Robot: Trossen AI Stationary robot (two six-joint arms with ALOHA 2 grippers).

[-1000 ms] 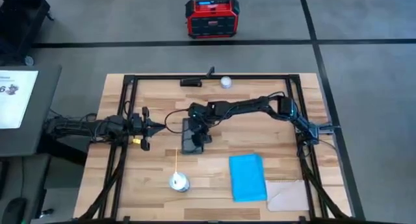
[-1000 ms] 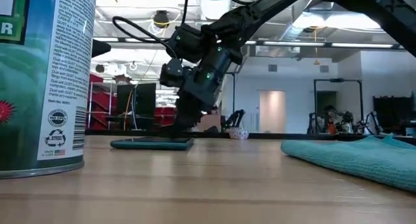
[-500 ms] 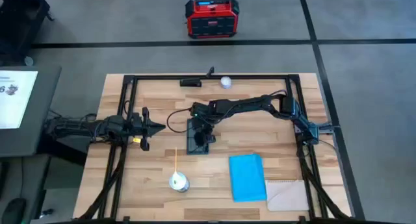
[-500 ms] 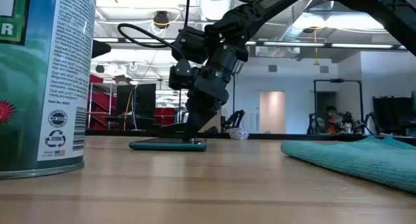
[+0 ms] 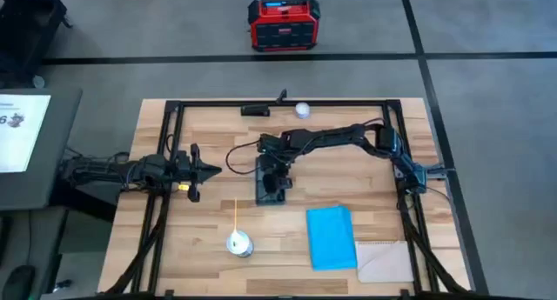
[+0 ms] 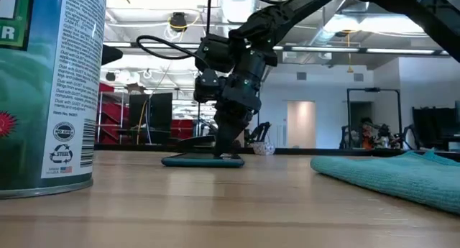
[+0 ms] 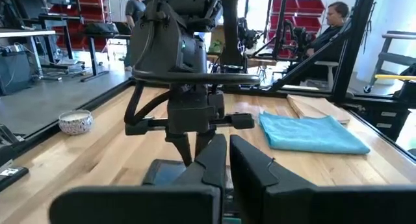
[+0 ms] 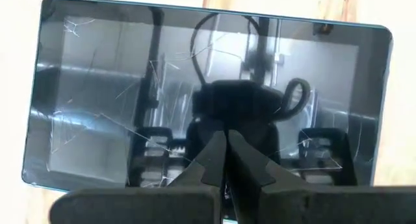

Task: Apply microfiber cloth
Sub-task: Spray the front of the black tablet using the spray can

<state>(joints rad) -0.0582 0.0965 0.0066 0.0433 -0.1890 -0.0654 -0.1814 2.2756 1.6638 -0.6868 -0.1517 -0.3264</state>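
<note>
Tabletop: microfiber cloth (image 5: 332, 237) lies apart from right gripper's (image 5: 277, 185) fingers.

This is a robotics lab or workshop in a big industrial hall. A wooden surface (image 5: 209, 239) with a black metal frame (image 5: 278, 103) stands on a grey concrete floor (image 5: 487, 117) marked with dark lines, and a red and black power unit (image 5: 282, 24) sits on the floor beyond it. Two dark robot arms work over the surface. The level view shows a high ceiling with strip lights (image 6: 345, 52) and red storage racks (image 6: 115, 118). Behind the surface, more work desks (image 7: 39, 39) stand and people (image 7: 331, 23) sit or stand among equipment.
</note>
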